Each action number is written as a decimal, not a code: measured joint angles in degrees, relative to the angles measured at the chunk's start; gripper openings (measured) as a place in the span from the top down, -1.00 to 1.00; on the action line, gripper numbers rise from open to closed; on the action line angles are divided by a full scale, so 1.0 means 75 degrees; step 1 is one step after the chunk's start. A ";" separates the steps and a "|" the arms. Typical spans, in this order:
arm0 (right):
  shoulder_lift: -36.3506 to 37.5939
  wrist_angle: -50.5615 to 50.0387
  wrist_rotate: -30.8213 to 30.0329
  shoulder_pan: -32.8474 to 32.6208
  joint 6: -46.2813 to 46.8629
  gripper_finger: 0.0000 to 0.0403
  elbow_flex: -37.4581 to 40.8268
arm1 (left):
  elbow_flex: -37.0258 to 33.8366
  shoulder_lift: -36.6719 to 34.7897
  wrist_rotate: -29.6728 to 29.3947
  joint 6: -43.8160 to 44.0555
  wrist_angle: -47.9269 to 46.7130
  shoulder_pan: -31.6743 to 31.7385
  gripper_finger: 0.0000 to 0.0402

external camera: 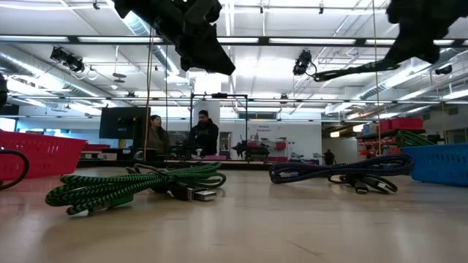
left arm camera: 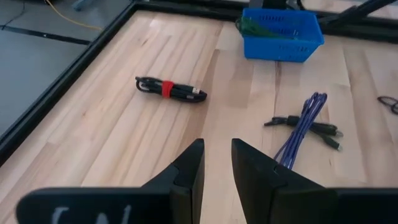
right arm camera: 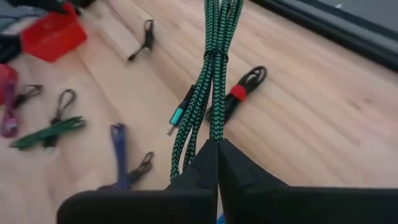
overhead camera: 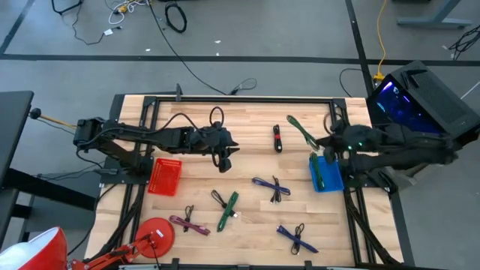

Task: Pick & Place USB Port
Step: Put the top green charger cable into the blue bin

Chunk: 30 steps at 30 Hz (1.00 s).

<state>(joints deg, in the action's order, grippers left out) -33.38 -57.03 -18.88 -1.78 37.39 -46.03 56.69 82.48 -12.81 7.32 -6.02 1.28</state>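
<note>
My right gripper [right arm camera: 217,144] [overhead camera: 328,144] hangs above the table's right side, just beyond the blue basket [overhead camera: 334,184], and is shut on a green-and-black braided USB cable bundle [right arm camera: 214,56]. The bundle's plug [right arm camera: 176,118] dangles free. My left gripper [left arm camera: 217,149] [overhead camera: 223,160] hovers over the table's middle, open, with nothing between its fingers. A black cable with a red tie [overhead camera: 277,139] lies flat on the table between the two grippers. Something green [left arm camera: 261,26] lies in the blue basket. My right gripper pinches one end of the green bundle [right arm camera: 215,132] between its two fingers. The strands run straight out ahead of the fingers, along them. The whole bundle is lifted clear of the table and reaches toward the far left [overhead camera: 294,124].
Flat on the wood lie a purple cable [overhead camera: 271,187], a green one [overhead camera: 227,210], a black one [overhead camera: 218,199], a pink one [overhead camera: 187,223] and a blue one [overhead camera: 298,238]. A red basket [overhead camera: 165,176] stands at the left. People stand in the room behind [external camera: 201,135].
</note>
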 joint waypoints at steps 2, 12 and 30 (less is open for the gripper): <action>0.0146 -0.0055 -0.0344 -0.0607 0.0518 1.00 0.0202 | 0.0000 0.0000 -0.0001 0.0002 -0.0069 0.0000 0.58; -0.0168 0.0083 -0.1661 -0.3193 0.2415 1.00 0.0506 | 0.0000 0.0000 -0.0001 0.0002 -0.0314 0.0000 0.58; -0.1060 -0.1660 -0.3363 -0.6199 0.6394 1.00 0.0492 | 0.0000 0.0000 0.0000 0.0162 -0.0390 0.0000 0.58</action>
<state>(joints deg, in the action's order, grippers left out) -41.33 -69.48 -44.11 -48.27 85.35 -42.35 56.69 82.48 -12.81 8.54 -8.94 1.28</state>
